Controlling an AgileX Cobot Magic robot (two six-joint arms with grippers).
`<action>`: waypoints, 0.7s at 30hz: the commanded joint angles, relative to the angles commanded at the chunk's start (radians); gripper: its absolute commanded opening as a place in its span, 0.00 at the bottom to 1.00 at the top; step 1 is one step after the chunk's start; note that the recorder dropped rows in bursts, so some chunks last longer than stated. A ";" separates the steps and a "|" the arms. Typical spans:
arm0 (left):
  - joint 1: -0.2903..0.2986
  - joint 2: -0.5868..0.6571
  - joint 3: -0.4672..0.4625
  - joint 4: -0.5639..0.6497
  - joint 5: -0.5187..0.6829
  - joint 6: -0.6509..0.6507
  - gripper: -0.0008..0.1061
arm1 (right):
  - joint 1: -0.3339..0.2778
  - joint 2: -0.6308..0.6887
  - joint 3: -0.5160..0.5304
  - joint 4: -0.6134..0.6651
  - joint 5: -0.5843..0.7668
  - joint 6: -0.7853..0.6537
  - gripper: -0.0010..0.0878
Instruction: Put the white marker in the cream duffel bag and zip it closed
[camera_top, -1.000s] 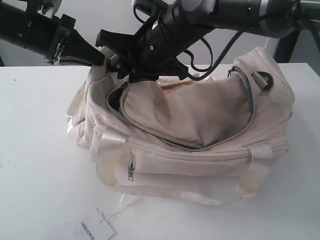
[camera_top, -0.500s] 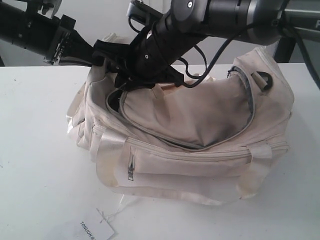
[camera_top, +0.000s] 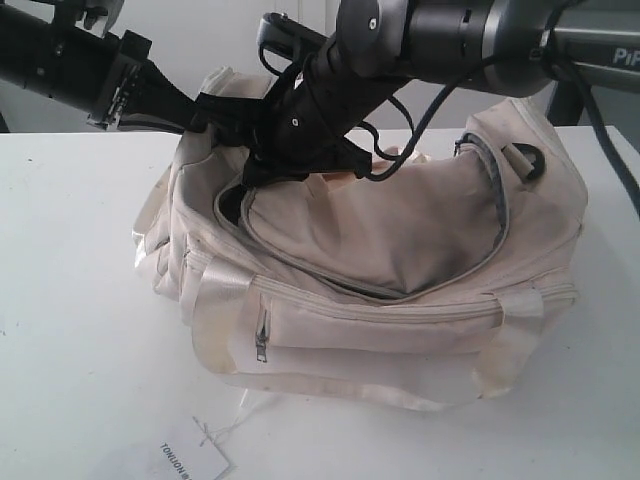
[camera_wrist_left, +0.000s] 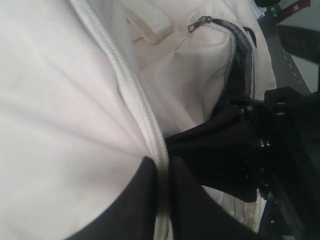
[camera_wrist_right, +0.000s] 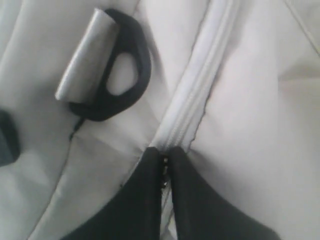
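Observation:
The cream duffel bag (camera_top: 400, 250) lies on the white table (camera_top: 70, 300), its curved top zipper (camera_top: 503, 215) gaping open over dark lining. My left gripper (camera_top: 205, 112) is shut on a piped cream seam (camera_wrist_left: 131, 95) at the bag's left end. My right gripper (camera_top: 258, 165) reaches across to the left end of the zipper. In the right wrist view it (camera_wrist_right: 164, 162) is shut on a small metal zipper pull at the foot of the zipper tape (camera_wrist_right: 200, 80). The white marker is hidden.
A white paper hang tag (camera_top: 185, 460) with string lies on the table in front of the bag. The front zip pocket (camera_top: 262, 335) faces the camera. A black D-ring (camera_wrist_right: 122, 75) with a grey strap sits beside the zipper. A dark frame leg (camera_top: 570, 100) stands at the back right.
The right arm has lowered a little, and its jaws have closed on the zipper pull. The left arm and the bag have stayed put.

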 joint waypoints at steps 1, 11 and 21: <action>0.000 0.000 0.000 0.000 0.000 0.000 0.01 | 0.000 0.000 0.000 0.000 0.000 0.000 0.01; 0.000 0.000 0.000 0.070 -0.030 0.000 0.01 | 0.000 -0.013 0.000 0.016 0.020 -0.015 0.01; 0.000 0.000 0.000 0.087 -0.067 0.000 0.01 | 0.000 -0.028 0.000 0.031 0.124 -0.094 0.01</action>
